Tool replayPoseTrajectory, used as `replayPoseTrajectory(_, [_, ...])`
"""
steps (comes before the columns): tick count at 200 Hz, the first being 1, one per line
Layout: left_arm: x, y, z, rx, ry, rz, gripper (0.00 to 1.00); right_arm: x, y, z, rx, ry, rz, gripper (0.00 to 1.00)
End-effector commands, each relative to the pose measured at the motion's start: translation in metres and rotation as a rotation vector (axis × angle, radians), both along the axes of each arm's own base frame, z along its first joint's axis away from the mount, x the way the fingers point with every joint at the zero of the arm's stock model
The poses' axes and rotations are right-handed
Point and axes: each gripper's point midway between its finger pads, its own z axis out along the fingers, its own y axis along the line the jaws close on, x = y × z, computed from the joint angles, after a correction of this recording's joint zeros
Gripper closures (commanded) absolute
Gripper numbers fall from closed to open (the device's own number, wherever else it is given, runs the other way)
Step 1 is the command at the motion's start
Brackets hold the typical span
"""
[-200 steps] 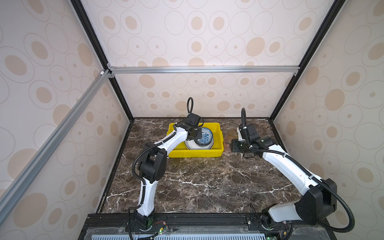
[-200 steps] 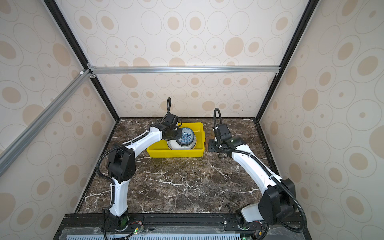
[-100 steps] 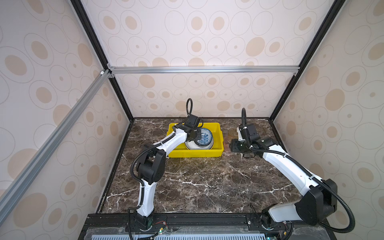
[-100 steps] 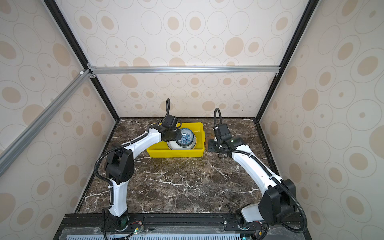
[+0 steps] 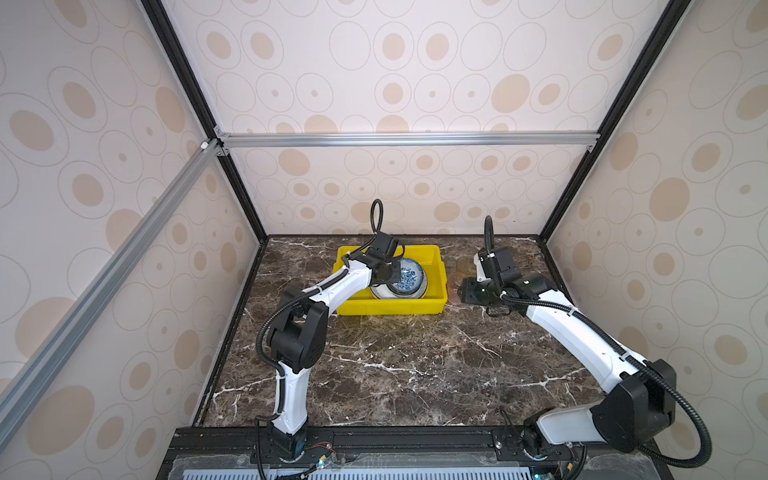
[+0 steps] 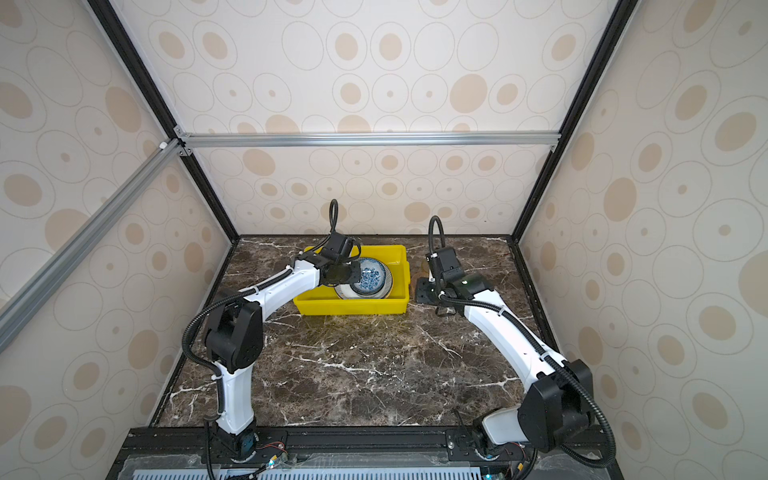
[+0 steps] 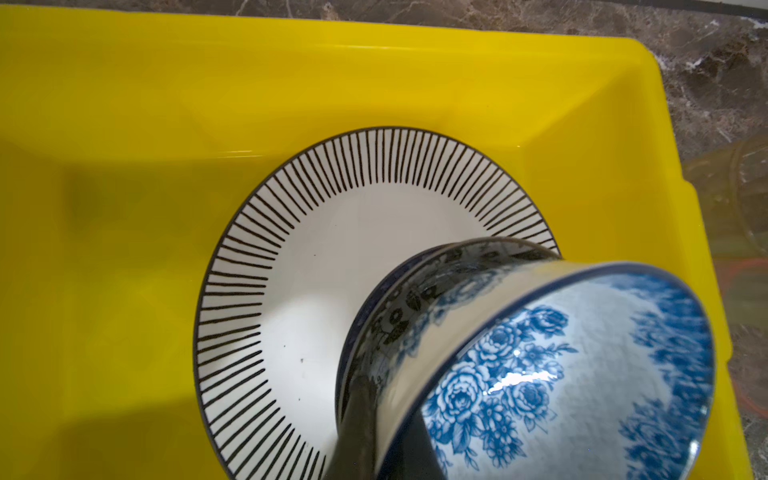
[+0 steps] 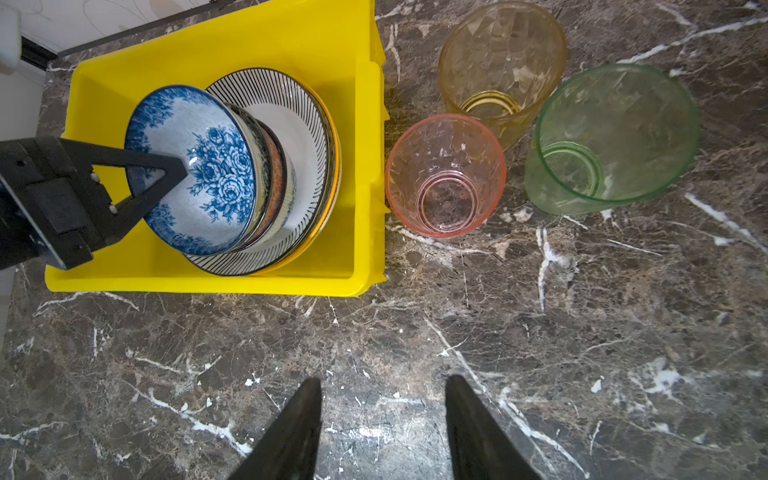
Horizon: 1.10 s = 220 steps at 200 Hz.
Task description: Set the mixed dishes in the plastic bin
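Bowl (image 8: pixel 216 187) unmoved — left jaws clamped.

Lab robot cell, not a real kitchen: aluminium extrusion frame (image 5: pixel 407 139), wallpapered panel walls (image 5: pixel 390 45), marble-look tabletop (image 5: pixel 395 374), left arm (image 5: pixel 291 395) and right arm (image 5: pixel 573 332) bolted to black base rail (image 5: pixel 415 436).

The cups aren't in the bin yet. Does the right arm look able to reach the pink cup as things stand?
Probably yes. The right gripper is open and empty, with only bare table between it and the pink cup. The amber cup and green cup stand close beyond it.
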Motion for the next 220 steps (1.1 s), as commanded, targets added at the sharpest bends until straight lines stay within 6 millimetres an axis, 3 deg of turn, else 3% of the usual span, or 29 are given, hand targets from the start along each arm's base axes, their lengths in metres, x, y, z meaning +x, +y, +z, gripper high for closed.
replayPoseTrajectory(1, [-0.007, 0.003, 0.010, 0.004, -0.003, 0.008, 0.94, -0.003, -0.002, 0.007, 0.013, -0.010, -0.011, 0.49])
replayPoseTrajectory(127, [-0.015, 0.005, 0.001, -0.023, 0.011, 0.023, 0.88, -0.009, -0.007, 0.005, 0.002, -0.003, -0.019, 0.49])
replayPoseTrajectory(220, [-0.017, 0.005, 0.014, -0.035, -0.005, 0.022, 0.83, -0.011, -0.008, 0.004, 0.005, -0.002, -0.021, 0.49])
